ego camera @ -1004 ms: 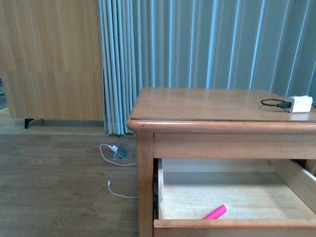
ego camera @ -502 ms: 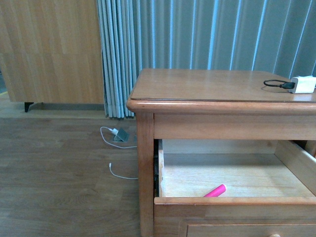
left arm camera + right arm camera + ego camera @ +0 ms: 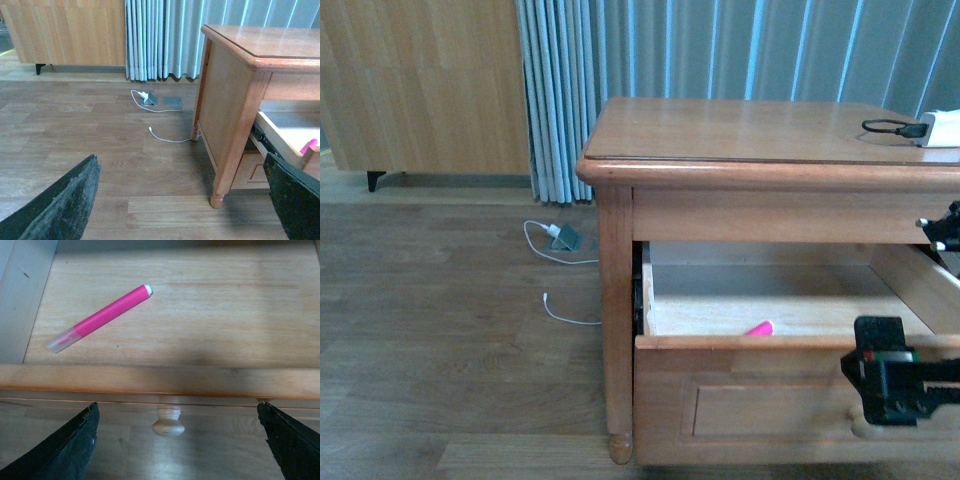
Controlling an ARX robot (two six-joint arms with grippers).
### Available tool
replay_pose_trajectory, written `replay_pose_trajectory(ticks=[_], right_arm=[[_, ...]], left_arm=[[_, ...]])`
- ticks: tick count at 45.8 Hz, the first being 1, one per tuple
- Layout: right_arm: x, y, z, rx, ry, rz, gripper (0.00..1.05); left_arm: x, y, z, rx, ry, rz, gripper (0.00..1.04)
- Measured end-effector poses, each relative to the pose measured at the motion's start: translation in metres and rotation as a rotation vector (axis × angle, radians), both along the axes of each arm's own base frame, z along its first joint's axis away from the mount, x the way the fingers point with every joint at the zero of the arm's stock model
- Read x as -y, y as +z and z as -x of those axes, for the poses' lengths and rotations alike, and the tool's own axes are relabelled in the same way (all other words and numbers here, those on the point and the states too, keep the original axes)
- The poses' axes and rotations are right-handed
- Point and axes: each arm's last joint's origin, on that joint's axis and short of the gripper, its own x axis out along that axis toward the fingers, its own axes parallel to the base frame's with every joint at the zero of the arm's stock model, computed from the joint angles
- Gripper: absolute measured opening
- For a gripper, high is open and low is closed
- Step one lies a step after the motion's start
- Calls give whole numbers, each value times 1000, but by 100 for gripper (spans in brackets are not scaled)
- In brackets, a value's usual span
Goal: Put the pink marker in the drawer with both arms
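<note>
The pink marker (image 3: 100, 318) lies flat on the pale floor of the open upper drawer (image 3: 160, 381), near one side wall. In the front view only its tip (image 3: 758, 328) shows over the drawer front (image 3: 760, 405). My right gripper (image 3: 177, 450) is open and empty, just outside the drawer front, with the round wooden knob (image 3: 168, 422) between its fingers (image 3: 60, 455); it also shows in the front view (image 3: 890, 385). My left gripper (image 3: 180, 210) is open and empty above the floor, left of the cabinet. The marker's end (image 3: 309, 146) shows there.
The wooden cabinet (image 3: 740, 135) carries a white charger block (image 3: 942, 128) with a black cable (image 3: 895, 127) at its right. A white cable and plug (image 3: 560, 240) lie on the wood floor by the curtain. A cabinet leg (image 3: 220, 190) stands near my left gripper.
The front view has dropped and now shows the drawer's front panel. My right gripper has come into view in front of that panel. The marker lies where it was.
</note>
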Motion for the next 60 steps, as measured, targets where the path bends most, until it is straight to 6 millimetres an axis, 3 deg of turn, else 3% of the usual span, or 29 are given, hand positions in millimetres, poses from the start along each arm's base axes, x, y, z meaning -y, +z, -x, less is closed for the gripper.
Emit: replay_pose_trajectory(ticks=[9,25,48,60], right_arm=[[-2,1,-39,109,-35,3,96],[-6,-5,-86,170,-59,4,96],[-15,-23,-126,278,-80,2,96],[-12,-29,-132,336,-87,-4,96]], left_arm=[[0,0,0,0,0,0,99],[0,0,0,0,0,0,99],[0,0,0,0,0,0,99],[0,0,0,0,0,0,99]])
